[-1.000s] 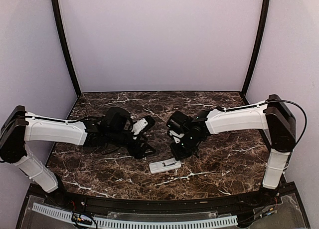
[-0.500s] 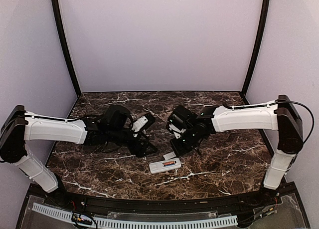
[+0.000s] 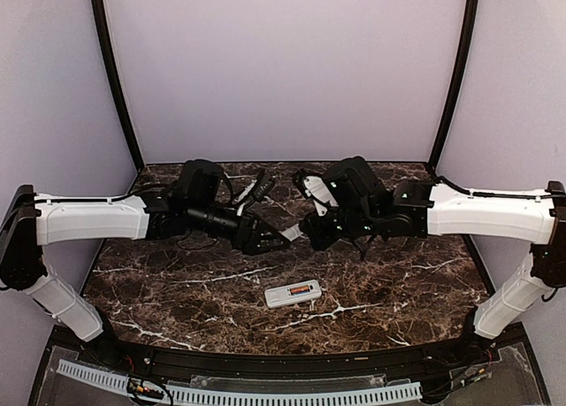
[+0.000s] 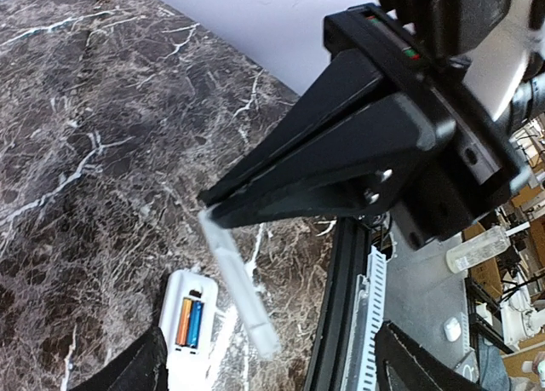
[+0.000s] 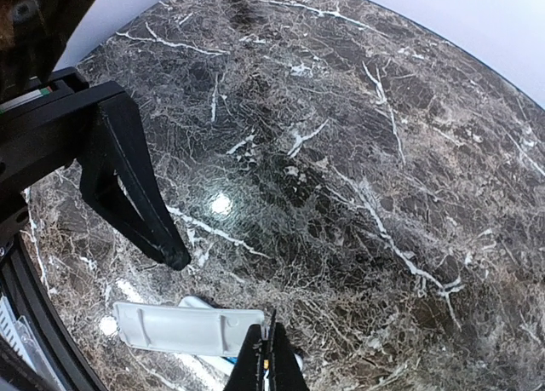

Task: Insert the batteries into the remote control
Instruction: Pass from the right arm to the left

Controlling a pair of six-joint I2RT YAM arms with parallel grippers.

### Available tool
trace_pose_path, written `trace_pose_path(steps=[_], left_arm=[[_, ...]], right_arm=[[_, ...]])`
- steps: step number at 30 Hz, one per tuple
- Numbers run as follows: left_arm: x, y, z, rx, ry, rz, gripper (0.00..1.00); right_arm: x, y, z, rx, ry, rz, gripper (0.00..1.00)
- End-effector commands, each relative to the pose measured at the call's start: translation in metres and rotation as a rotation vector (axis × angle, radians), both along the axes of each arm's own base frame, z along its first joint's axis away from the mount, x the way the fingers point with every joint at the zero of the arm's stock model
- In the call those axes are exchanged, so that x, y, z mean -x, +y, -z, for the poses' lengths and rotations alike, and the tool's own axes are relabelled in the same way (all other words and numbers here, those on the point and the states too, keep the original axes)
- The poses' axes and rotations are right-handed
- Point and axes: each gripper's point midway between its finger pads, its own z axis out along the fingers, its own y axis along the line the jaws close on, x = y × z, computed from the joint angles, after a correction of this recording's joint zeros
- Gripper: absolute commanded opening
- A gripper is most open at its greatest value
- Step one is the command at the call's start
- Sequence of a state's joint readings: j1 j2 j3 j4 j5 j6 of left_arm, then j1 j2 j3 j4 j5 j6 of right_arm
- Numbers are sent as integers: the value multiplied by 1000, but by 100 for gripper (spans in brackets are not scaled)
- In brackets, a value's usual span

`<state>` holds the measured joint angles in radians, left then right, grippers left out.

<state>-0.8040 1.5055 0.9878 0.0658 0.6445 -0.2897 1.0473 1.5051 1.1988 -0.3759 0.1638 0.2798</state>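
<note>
top: high, near edge, whole table | wrists: close, angled down | top+left share: remote control

Brightly, evenly lit from overhead; only faint, soft shadows on the table; small white glare spots on its glossy marble in the right wrist view; stretched, curved edges in both wrist views.

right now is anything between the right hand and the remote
Nothing visible is. The right hand holds the cover piece above the table, and the remote lies below it uncovered, with both batteries in.
</note>
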Motion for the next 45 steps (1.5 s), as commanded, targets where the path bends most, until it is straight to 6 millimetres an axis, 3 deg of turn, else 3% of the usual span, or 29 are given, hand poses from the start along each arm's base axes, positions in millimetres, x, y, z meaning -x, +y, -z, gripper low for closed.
trace_pose_path(steps=[1,5,8,18,24,27,31,32,36,38,39,40,41,42,44,45], left_arm=[[13,-5,-33,94,38,64,83],[4,-4,-32,71,34,7,83],[-10,-5,-20,10,29,-43,77],[-16,-6,-17,-17,-19,-43,39],[-15,-6,-10,-35,-15,-30,23],[-13,-7,-8,-40,-7,-18,5],[-14,-6,-10,-37,-36,-16,0],[-15,-5,-9,-43,-46,-22,0],[-21,6,-11,-82,-179,-48,0],[-24,17,-25,-97,-320,-69,0],[-20,19,-22,-120,-419,-39,0],[-23,24,-42,-108,-539,-73,0],[-13,22,-41,-117,-684,-27,0],[-14,29,-57,-122,-806,-69,0],[-2,31,-73,-136,-1134,-38,0],[6,29,-76,-118,-1212,-37,0]], right_arm=[[-5,9,-17,-33,-102,-18,0],[-4,14,-26,-53,-133,-37,0],[-3,17,-30,-63,-150,-52,0],[3,21,-33,-70,-160,-82,0],[3,22,-34,-67,-166,-86,0],[4,23,-34,-71,-166,-89,0],[5,24,-38,-83,-170,-96,0],[5,23,-40,-89,-171,-94,5],[6,13,-62,-135,-202,-91,38],[9,7,-79,-192,-200,-118,49],[11,3,-89,-231,-205,-135,53],[12,-3,-101,-275,-223,-136,54],[10,-10,-114,-319,-254,-111,56],[10,-21,-129,-375,-279,-81,65],[15,-35,-150,-472,-315,-72,85],[20,-39,-156,-513,-321,-106,94]])
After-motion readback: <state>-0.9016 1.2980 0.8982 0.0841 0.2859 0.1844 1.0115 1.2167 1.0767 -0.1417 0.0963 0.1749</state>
